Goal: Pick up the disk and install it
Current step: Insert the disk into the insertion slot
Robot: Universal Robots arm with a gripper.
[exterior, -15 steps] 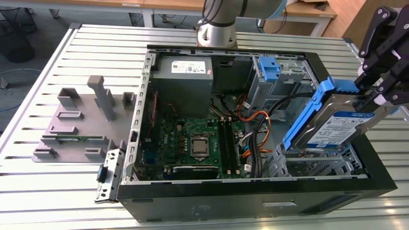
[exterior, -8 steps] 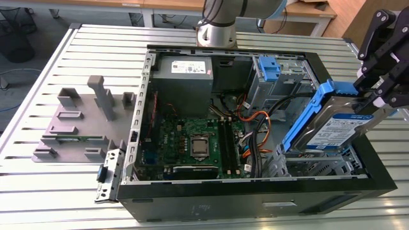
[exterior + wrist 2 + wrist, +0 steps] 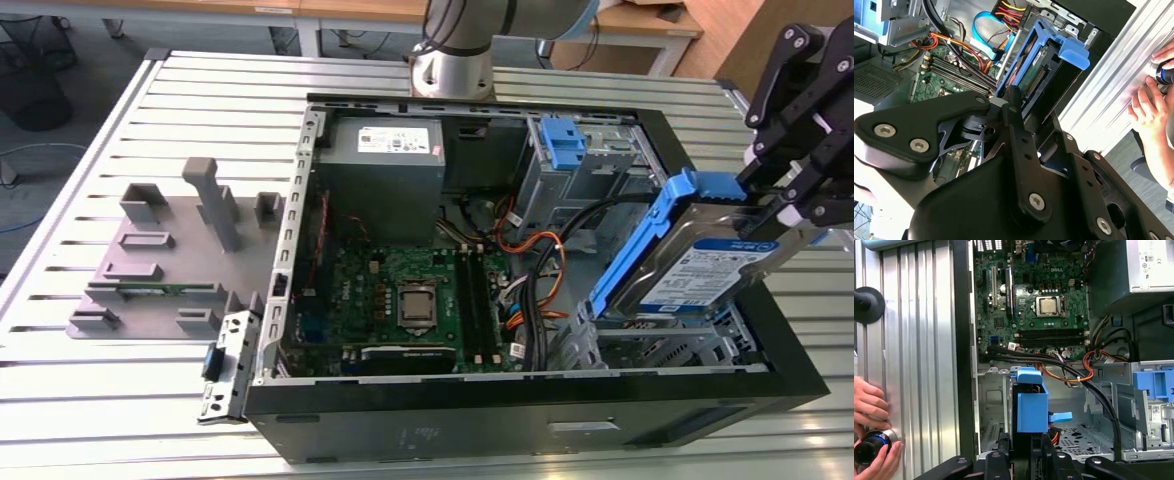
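The disk (image 3: 705,268) is a silver-grey drive with a white-and-blue label in a blue plastic bracket. It hangs tilted over the metal drive cage (image 3: 657,347) at the exterior view's right end of the open computer case (image 3: 534,415). My gripper (image 3: 785,208) is shut on its upper edge, coming in from the exterior view's right. In the second wrist view the black fingers (image 3: 1015,107) clamp the disk (image 3: 1046,57) edge-on. The first wrist view has the blue bracket (image 3: 1032,407) just above the perforated bay floor (image 3: 1076,436).
Inside the case lie the motherboard (image 3: 414,300), a grey power supply (image 3: 384,150), orange and black cables (image 3: 547,270) and a second blue bracket (image 3: 566,140). A grey fixture (image 3: 160,260) stands on the slatted table. A person's hands (image 3: 871,412) rest on the table beside the case.
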